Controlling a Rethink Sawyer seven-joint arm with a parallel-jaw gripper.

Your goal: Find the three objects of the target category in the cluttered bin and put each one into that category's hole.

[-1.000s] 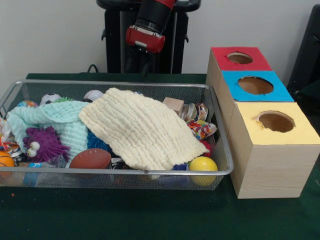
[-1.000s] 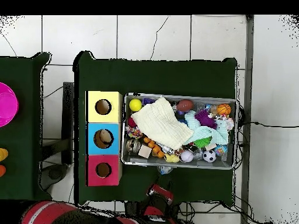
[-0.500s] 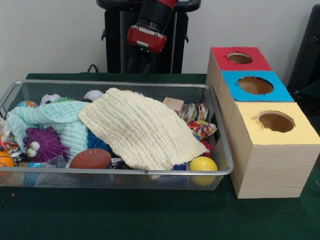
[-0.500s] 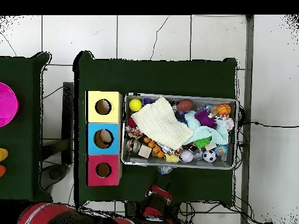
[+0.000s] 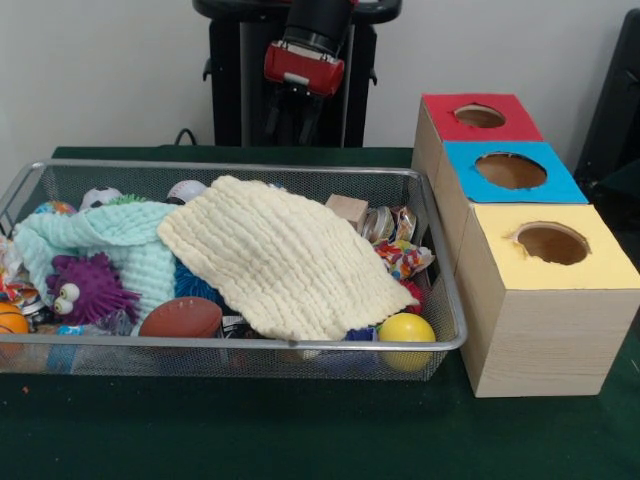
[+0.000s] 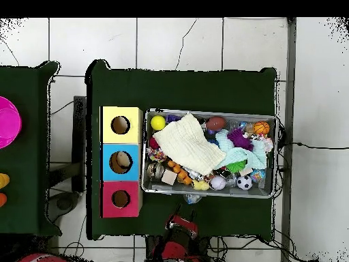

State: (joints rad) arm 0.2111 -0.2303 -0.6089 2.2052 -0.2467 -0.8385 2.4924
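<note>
Jaws: spread wide open; they hang behind bin's far rim, outside it. Target category unknown; candidates lie nearer camera and lower, partly under cream cloth. Holes: boxes beside bin.

The claw hangs from the raised red-and-black arm, pointing downward.

One wire bin at nine o'clock holds two cloths and several balls; three holed boxes stand at three o'clock.
</note>
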